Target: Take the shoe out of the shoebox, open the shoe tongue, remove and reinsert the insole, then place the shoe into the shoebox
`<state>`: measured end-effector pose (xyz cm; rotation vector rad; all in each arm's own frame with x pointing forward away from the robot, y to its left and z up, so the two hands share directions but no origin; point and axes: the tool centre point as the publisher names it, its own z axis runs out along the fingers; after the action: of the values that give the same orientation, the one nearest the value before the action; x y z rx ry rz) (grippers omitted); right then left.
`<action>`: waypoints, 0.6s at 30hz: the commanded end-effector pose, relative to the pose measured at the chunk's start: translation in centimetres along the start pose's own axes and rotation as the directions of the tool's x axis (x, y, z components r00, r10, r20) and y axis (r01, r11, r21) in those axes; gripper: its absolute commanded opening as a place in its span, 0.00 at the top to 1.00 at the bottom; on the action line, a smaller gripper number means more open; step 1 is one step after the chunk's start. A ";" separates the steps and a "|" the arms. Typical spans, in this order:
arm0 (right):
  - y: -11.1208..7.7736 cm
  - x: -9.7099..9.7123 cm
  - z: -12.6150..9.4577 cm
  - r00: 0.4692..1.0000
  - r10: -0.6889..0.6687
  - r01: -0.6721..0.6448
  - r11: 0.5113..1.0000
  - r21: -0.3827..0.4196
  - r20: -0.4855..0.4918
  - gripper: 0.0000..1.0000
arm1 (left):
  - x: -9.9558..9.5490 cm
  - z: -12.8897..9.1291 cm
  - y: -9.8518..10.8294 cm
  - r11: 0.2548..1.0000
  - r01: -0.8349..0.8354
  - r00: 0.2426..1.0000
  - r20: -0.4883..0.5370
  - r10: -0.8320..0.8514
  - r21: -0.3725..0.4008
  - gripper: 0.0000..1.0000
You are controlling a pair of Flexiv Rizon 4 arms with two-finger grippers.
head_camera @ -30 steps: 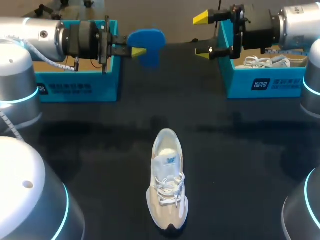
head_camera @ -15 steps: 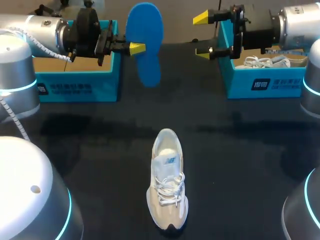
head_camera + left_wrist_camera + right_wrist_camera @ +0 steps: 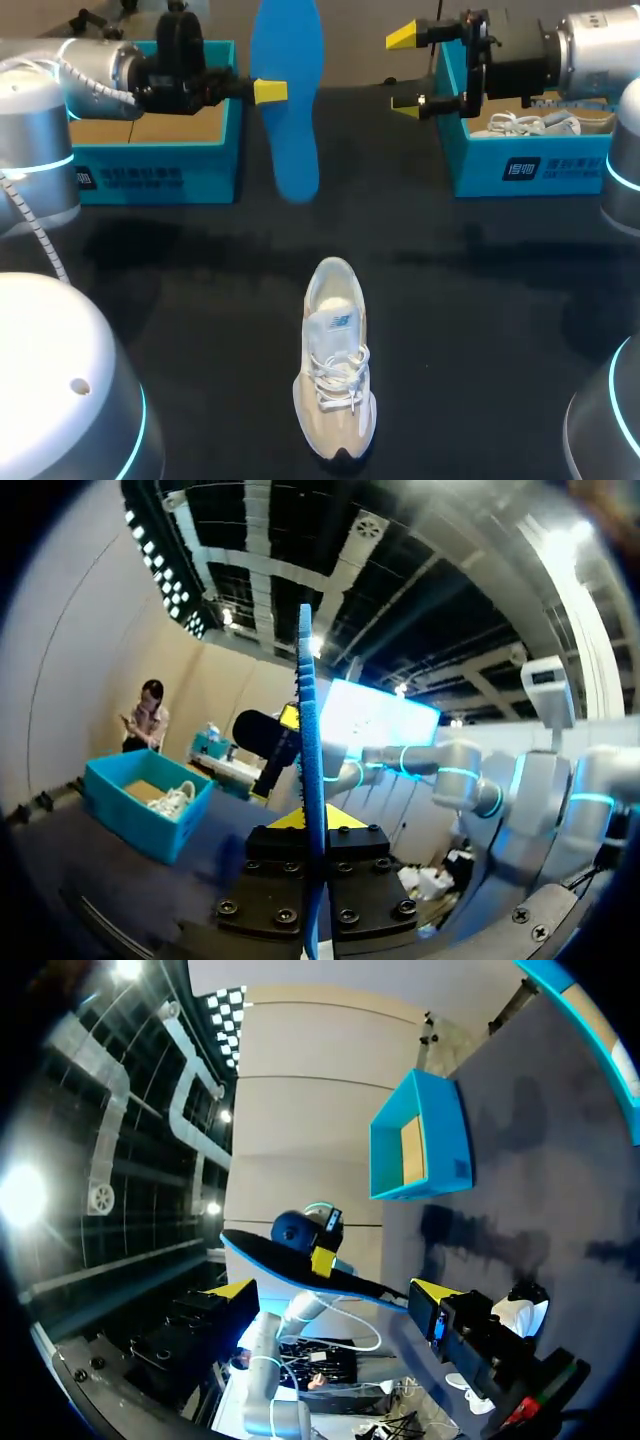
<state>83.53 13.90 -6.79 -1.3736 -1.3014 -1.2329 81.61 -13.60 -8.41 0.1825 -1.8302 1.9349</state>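
Blue insole (image 3: 285, 100), head view: hangs long-side down over the far tabletop (image 3: 480, 300), pinched at one edge by my left hand (image 3: 268, 92), between the left shoebox (image 3: 160, 175) and the right shoebox (image 3: 530, 165). My right hand (image 3: 404, 72) hovers by the right shoebox, fingers spread and holding nothing. Shoe (image 3: 335, 370): pale beige and white, laced, standing on its sole near the front of the tabletop, well apart from both hands, its mouth facing up. A second shoe (image 3: 530, 125) lies in the right shoebox.

Left wrist view: insole (image 3: 308, 780) seen edge-on, a thin blue line between my fingers, both pressing on it; grip looks firm.

Right wrist view: fingers wide apart, nothing between them; ahead, the insole (image 3: 290, 1265) shows as a long curved blade in my other hand, with the left shoebox (image 3: 420, 1140) beyond it.

Step in hand, as I judge it: insole is out, reinsertion not yet begun. Next move calls for lowering the insole to the shoe's mouth and sliding it in, likely with my right hand steadying the shoe
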 end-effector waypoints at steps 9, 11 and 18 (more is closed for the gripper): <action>0.0 0.0 0.1 1.000 0.000 0.000 1.000 -0.001 0.002 0.00 | 1.5 1.1 1.0 0.793 0.609 0.793 -0.016 -0.609 0.009 1.00; 0.0 0.0 0.1 1.000 0.000 0.000 1.000 -0.001 0.002 0.00 | 1.4 1.2 1.2 0.765 0.644 0.765 -0.015 -0.644 0.000 1.00; 0.0 0.0 0.1 1.000 0.000 0.000 1.000 -0.001 0.002 0.00 | 1.0 1.6 2.0 0.696 0.718 0.696 0.005 -0.718 -0.005 1.00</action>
<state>83.53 13.90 -6.79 -1.3737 -1.3014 -1.2330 79.34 -14.68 -9.46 0.6638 -1.5168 1.4899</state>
